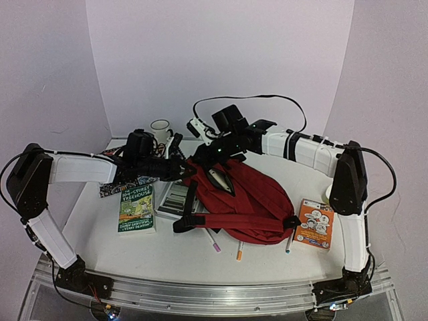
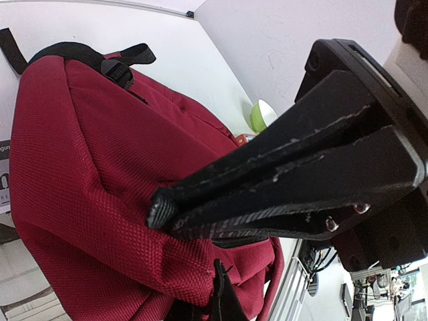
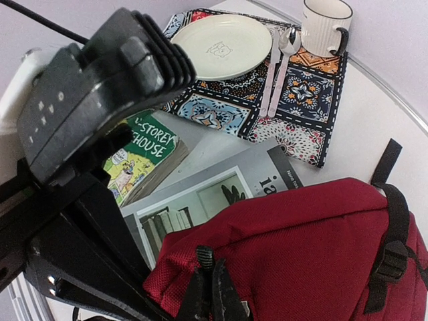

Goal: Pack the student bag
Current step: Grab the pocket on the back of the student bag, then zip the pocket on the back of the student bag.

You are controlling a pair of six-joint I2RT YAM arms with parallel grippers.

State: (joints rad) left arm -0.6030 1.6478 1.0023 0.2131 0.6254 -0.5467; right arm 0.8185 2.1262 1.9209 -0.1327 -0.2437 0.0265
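The student bag (image 1: 251,200) fills the middle of the table (image 1: 100,234). Both arms reach over its far left corner, where the left hand (image 1: 182,168) and right hand (image 1: 212,158) crowd close together. Just left of the bag, a grey magazine (image 1: 175,198) and a green book (image 1: 137,208) lie side by side with a narrow gap between them. Three markers (image 1: 239,252) stick out along the bag's near side, and an orange book (image 1: 314,224) lies to its right. A mug (image 1: 160,128) stands at the far left. Bare table runs along the near edge.
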